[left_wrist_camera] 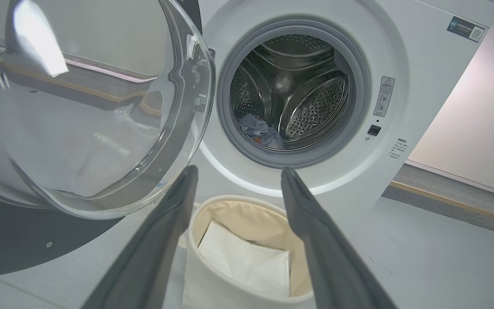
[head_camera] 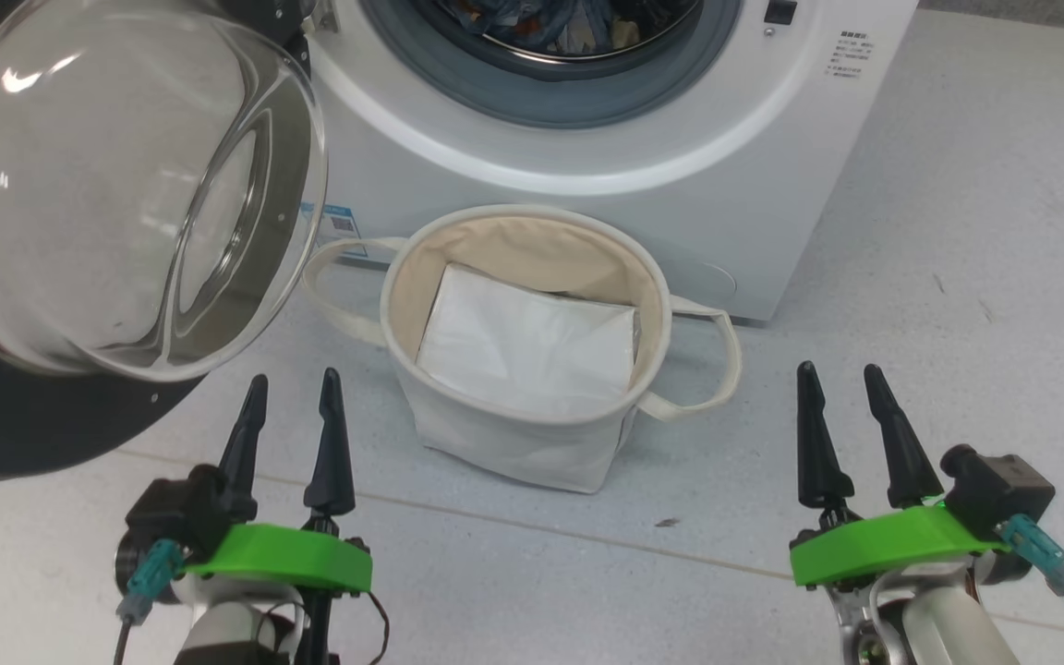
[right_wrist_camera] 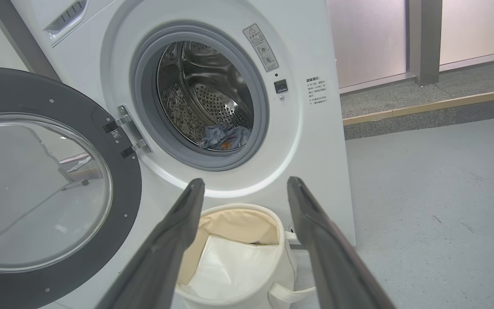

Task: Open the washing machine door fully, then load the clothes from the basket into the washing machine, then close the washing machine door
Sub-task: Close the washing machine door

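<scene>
Near the basket (head_camera: 495, 443), left claw (head_camera: 295, 376) and right claw (head_camera: 839, 367) gape empty (clothes (left_wrist_camera: 260, 131) in drum (left_wrist_camera: 311, 103)).

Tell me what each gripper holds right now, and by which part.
Nothing is held. The left gripper and the right gripper both have their jaws open and empty, apart from the basket.

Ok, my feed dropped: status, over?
Both open, empty: left hand, right hand. Loaded: clothes in drum; basket holds just white sheet. Pending: door wide open; basket near its swing, might brush.
</scene>
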